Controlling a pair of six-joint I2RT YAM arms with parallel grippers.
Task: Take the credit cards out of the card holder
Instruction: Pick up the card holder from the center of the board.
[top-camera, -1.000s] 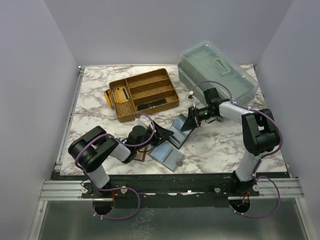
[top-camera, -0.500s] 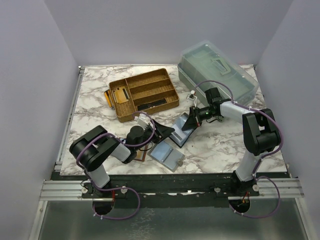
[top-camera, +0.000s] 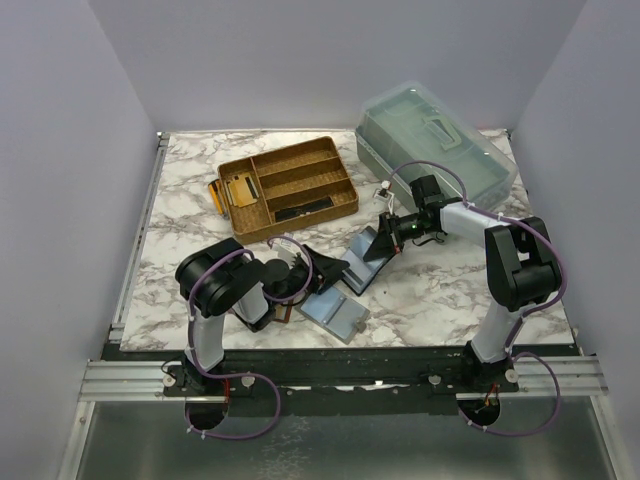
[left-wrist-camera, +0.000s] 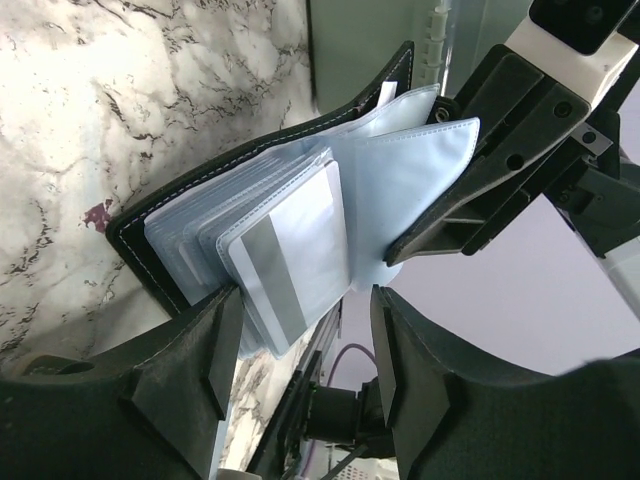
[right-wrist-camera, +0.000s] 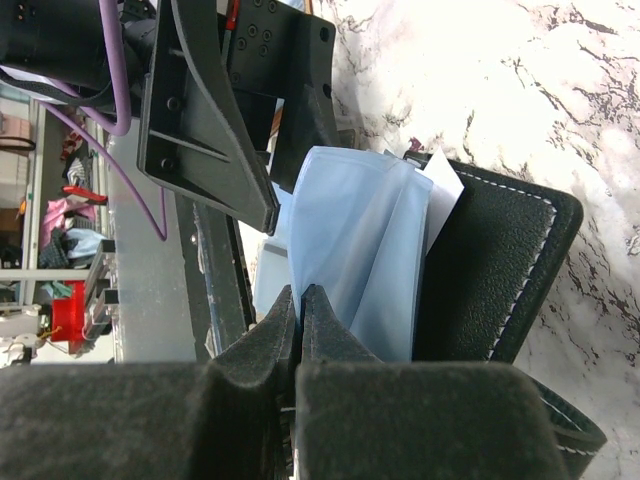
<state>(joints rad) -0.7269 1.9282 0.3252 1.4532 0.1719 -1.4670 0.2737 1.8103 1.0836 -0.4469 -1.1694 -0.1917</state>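
Note:
The black card holder (top-camera: 352, 262) lies open mid-table, its blue-grey pockets fanned out (left-wrist-camera: 230, 215). A pale silvery credit card (left-wrist-camera: 290, 255) with a grey stripe sticks out of the pockets. My left gripper (left-wrist-camera: 305, 345) is open, its fingers either side of that card's lower edge; it also shows in the top view (top-camera: 312, 264). My right gripper (right-wrist-camera: 300, 300) is shut on one blue-grey pocket sleeve (right-wrist-camera: 350, 240) and holds it up away from the black cover (right-wrist-camera: 500, 270). In the top view the right gripper (top-camera: 384, 240) is at the holder's far side.
A grey-outside holder (top-camera: 335, 315) lies just in front. A brown tray (top-camera: 290, 185) with gold-tan cards (top-camera: 236, 190) and a black bar (top-camera: 302, 209) stands behind. A clear lidded box (top-camera: 432, 142) is at the back right. The table's front rail (top-camera: 340, 362) is close.
My left arm has swung its elbow to the right and raised it, keeping the open gripper about where it was at the holder. The right gripper still holds the sleeve in place.

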